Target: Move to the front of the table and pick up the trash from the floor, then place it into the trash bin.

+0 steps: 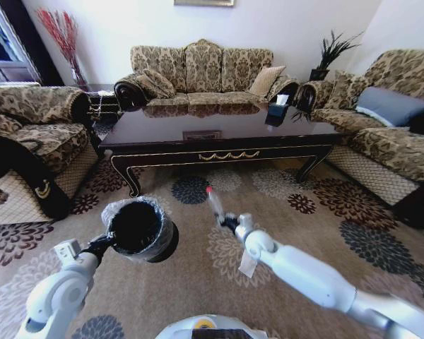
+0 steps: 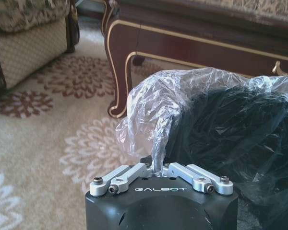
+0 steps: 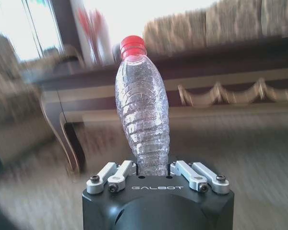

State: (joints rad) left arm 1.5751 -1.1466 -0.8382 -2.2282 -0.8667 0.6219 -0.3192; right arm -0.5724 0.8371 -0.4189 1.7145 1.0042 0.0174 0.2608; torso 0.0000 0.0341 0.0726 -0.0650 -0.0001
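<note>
In the head view the left gripper (image 1: 107, 241) at lower left clamps the liner rim of the trash bin (image 1: 140, 229), held off the carpet before the table (image 1: 219, 138), while at center the right gripper (image 1: 226, 222) clenches the bottle (image 1: 214, 202); the left wrist view shows the bin's dark inside (image 2: 240, 129); the right wrist view shows the red-capped bottle (image 3: 141, 124) upright.

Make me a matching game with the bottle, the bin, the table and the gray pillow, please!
Things:
1. clear bottle
2. trash bin
3. table
4. gray pillow

Where or how:
A. lying on the patterned sofa to the robot's right
B. standing on the flowered carpet, ahead of both arms
C. held up by the right end effector, red cap on top
D. held by its plastic liner in the left end effector

Pairs: 1-C, 2-D, 3-B, 4-A
</note>
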